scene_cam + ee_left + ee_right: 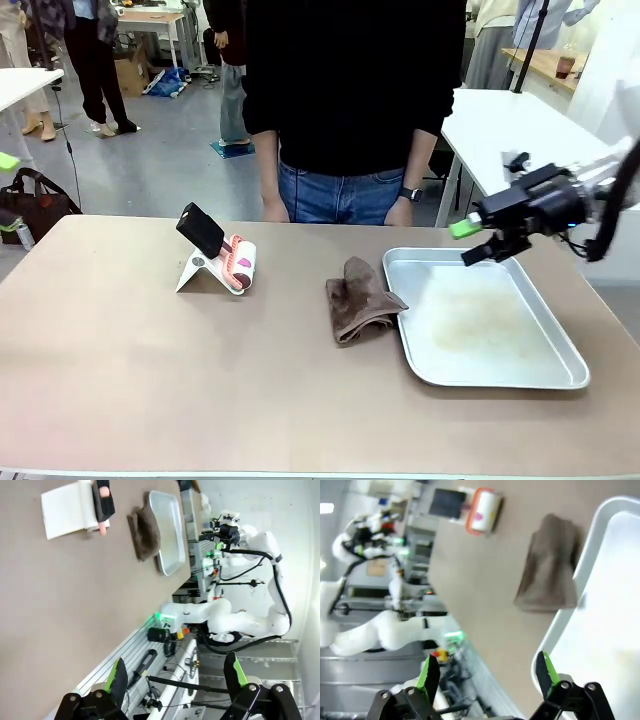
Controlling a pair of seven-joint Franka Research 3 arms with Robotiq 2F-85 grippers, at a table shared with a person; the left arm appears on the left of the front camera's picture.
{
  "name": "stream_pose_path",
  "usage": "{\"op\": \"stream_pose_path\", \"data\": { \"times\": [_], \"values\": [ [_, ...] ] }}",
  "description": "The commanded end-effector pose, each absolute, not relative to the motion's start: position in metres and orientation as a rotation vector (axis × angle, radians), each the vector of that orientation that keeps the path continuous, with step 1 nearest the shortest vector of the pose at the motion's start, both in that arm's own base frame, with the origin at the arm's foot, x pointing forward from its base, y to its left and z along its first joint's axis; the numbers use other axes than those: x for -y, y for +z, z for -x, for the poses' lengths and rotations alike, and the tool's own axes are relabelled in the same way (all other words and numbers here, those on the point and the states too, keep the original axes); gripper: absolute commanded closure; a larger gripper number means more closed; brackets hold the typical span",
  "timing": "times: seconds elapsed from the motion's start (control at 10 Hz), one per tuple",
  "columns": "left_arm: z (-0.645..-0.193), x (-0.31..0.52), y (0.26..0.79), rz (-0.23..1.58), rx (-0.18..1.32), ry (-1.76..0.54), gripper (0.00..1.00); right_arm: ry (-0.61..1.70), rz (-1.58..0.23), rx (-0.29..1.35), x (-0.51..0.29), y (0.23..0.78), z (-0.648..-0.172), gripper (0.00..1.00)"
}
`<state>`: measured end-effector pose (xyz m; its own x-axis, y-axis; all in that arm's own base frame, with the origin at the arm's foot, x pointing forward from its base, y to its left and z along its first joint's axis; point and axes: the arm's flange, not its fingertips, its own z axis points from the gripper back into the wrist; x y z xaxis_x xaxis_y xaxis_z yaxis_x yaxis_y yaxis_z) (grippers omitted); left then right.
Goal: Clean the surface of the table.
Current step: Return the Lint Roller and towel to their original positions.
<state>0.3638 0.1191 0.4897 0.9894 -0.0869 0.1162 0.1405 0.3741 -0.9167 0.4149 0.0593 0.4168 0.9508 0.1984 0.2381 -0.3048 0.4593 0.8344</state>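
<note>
Table [150, 370]: matte tan top, pale edge, brown cloth [360, 300] beside tray [570, 375].

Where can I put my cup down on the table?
The table has bare room along its near edge and on the left, beside the white stand. A smaller gap lies between the stand and the brown cloth. It is crowded on the right, where the cloth touches the metal tray.
</note>
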Motion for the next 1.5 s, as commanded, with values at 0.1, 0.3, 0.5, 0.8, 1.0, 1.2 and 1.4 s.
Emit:
{"op": "stream_pose_path", "data": {
  "times": [0.1, 0.3, 0.5, 0.8, 1.0, 1.2, 1.4],
  "values": [
    [-0.356, -0.173, 0.460, 1.399, 0.122, 0.002, 0.00, 0.271, -1.389, 0.126, 0.008, 0.419, -0.394, 0.00],
    [-0.359, -0.199, 0.431, 1.457, 0.077, 0.043, 0.00, 0.212, -1.592, 0.189, 0.054, 0.410, -0.383, 0.00],
    [-0.361, -0.208, 0.410, 1.537, 0.093, 0.091, 0.00, 0.093, -1.572, 0.223, 0.065, 0.399, -0.378, 0.00],
    [-0.354, -0.206, 0.405, 1.486, 0.061, 0.108, 0.00, 0.134, -1.578, 0.188, 0.077, 0.405, -0.373, 0.00],
    [-0.354, -0.206, 0.405, 1.486, 0.061, 0.108, 0.00, 0.134, -1.578, 0.188, 0.077, 0.405, -0.373, 0.00],
    [-0.354, -0.206, 0.405, 1.486, 0.061, 0.108, 0.00, 0.134, -1.578, 0.188, 0.077, 0.405, -0.373, 0.00],
    [-0.354, -0.206, 0.405, 1.486, 0.061, 0.108, 0.00, 0.134, -1.578, 0.188, 0.077, 0.405, -0.373, 0.00]
  ]
}}
